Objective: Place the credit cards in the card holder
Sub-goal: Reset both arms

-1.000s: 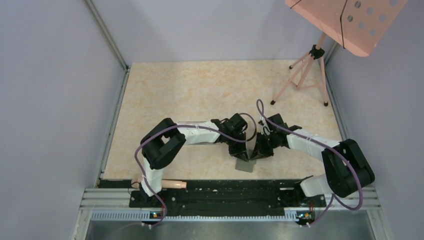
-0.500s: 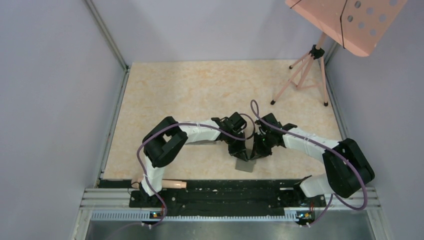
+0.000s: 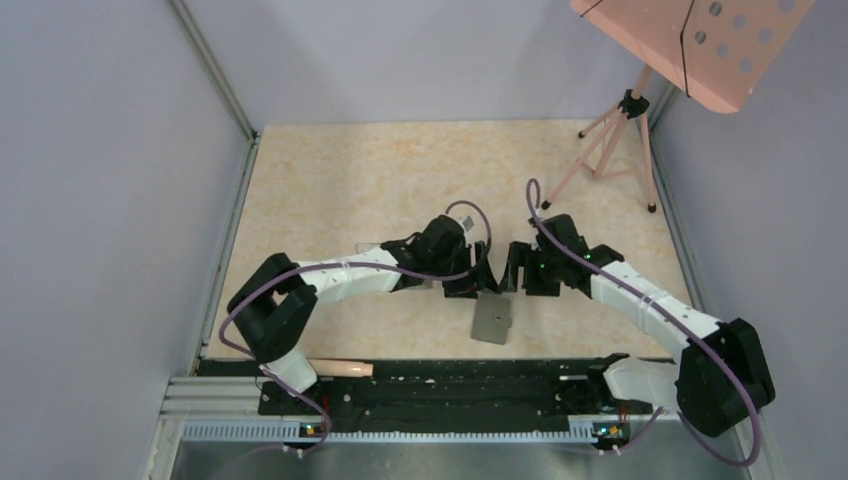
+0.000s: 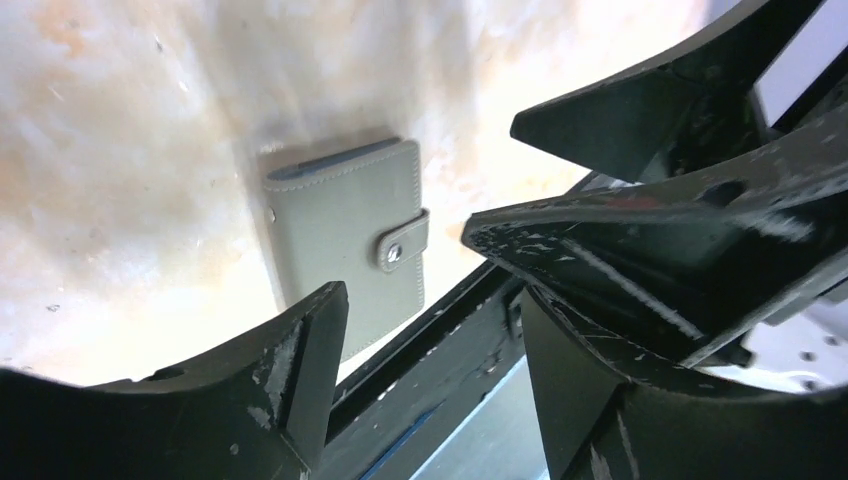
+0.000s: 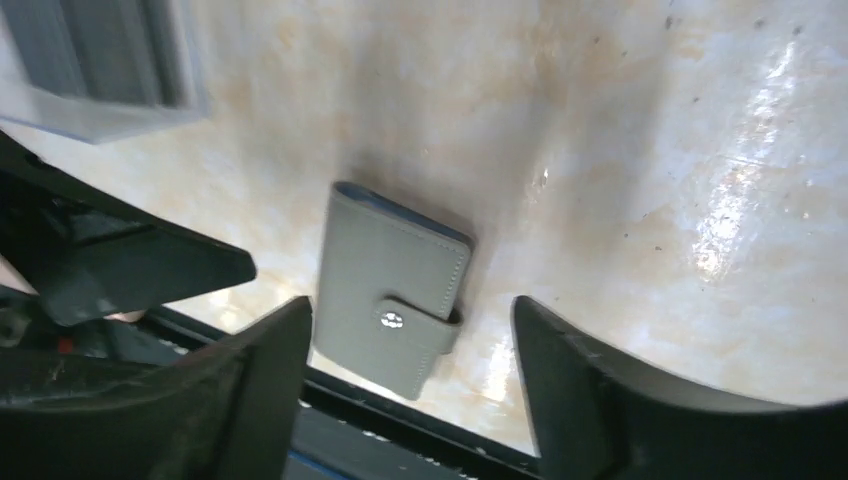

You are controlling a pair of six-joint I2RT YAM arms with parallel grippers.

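Two empty, released grippers, left gripper (image 3: 478, 284) and right gripper (image 3: 512, 276), hover above the snapped-shut wallet (image 3: 492, 321) at lower centre; lifting straight up should avoid nudging it.

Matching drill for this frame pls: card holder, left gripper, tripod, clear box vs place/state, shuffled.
1. card holder
2. left gripper
3. tripod
4. clear box

A. open, empty
B. standing at the far right corner of the table
C. transparent, beside the left arm
D. closed, tab snapped, lying flat

Pairs: 1-D, 2-A, 3-B, 4-C
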